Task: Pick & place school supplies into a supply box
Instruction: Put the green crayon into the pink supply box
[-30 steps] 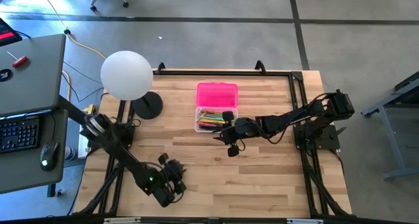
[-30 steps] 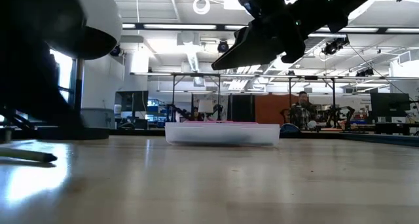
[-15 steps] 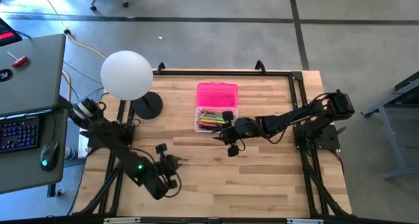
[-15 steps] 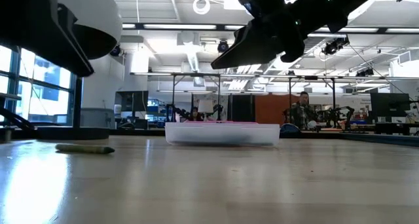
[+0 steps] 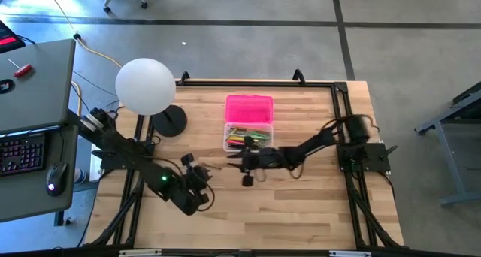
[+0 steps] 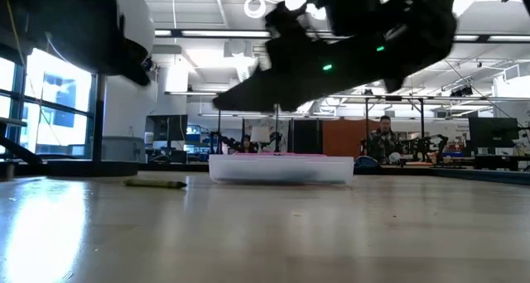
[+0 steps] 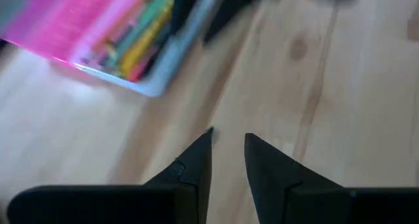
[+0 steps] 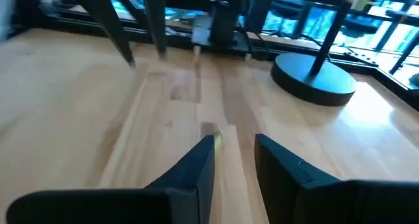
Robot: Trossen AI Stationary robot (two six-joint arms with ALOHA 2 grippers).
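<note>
Clear supply box (image 5: 249,126) under pink lid, full of coloured pencils. Both grippers' fingers slightly parted, empty: left gripper (image 7: 227,145), right gripper (image 8: 234,145).

Pale wood table (image 5: 301,204) w/ satin sheen; clear plastic supply box (image 5: 248,133), pink lid.

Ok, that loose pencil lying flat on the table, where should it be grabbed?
Take the pencil at mid-shaft from straight above, jaws spanning its thin width. It lies flat on the wood, apart from the supply box, so both long sides look free.
</note>
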